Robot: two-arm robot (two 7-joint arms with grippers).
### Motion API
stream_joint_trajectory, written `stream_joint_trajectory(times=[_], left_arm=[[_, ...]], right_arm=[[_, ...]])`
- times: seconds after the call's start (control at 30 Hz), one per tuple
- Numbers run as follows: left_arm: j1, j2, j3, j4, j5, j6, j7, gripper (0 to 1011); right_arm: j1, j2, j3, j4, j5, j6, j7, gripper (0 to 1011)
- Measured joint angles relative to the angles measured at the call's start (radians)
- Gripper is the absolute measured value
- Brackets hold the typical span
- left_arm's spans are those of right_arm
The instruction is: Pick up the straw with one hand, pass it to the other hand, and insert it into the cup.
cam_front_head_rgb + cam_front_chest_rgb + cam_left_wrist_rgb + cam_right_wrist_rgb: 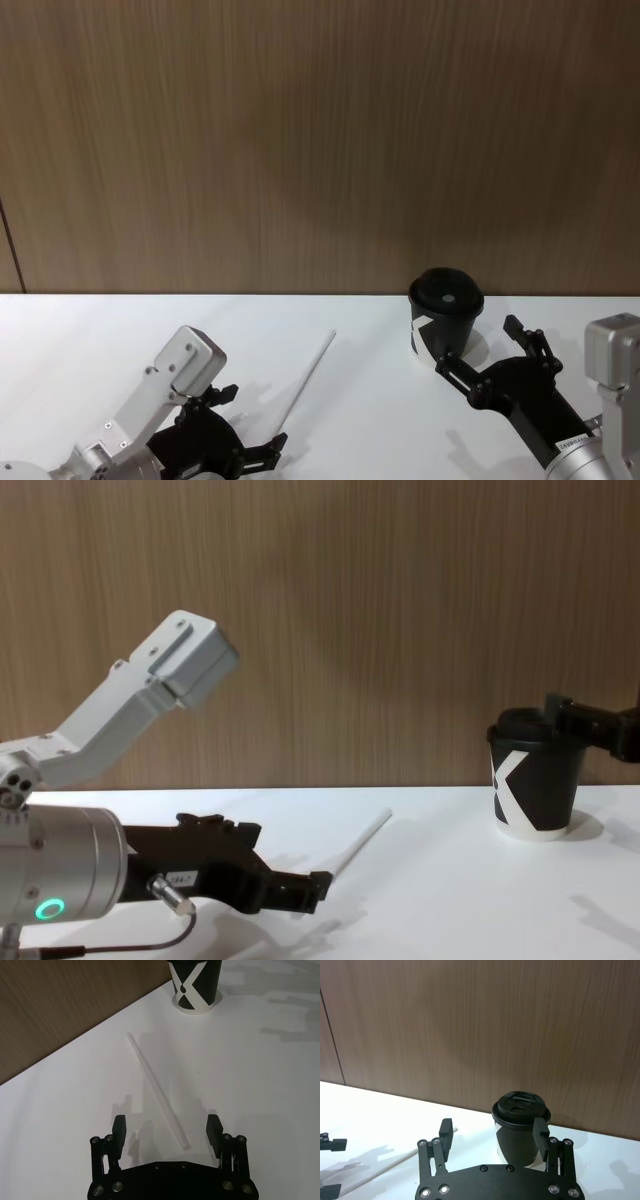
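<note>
White table (pixel 260 1085), left pincer (pixel 166 1124) spread, seemingly straddling straw (pixel 157 1091)

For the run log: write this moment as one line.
straw: flat on table, ungripped | cup: upright, lidded | left end effector: open, flanking straw's near end | right end effector: open, by cup

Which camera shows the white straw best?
Left wrist view: the straw shows whole, end to end, before the left tool. Head and chest views show it smaller; right wrist view, only part.
</note>
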Motion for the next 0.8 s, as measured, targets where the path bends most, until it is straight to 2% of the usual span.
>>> stream_joint_trajectory(times=[0.3,0.8], left_arm=[[0.001,-0.028,-0.001,0.012,0.007,0.027,0.021,1003],[0.007,-0.079,-0.017,0.021,-0.003,0.116,0.053,1003]], right_arm=[[0.000,0.000,0.000,0.000,0.000,0.000,0.000,1001],[0.000,0.000,0.000,0.000,0.000,0.000,0.000,1001]])
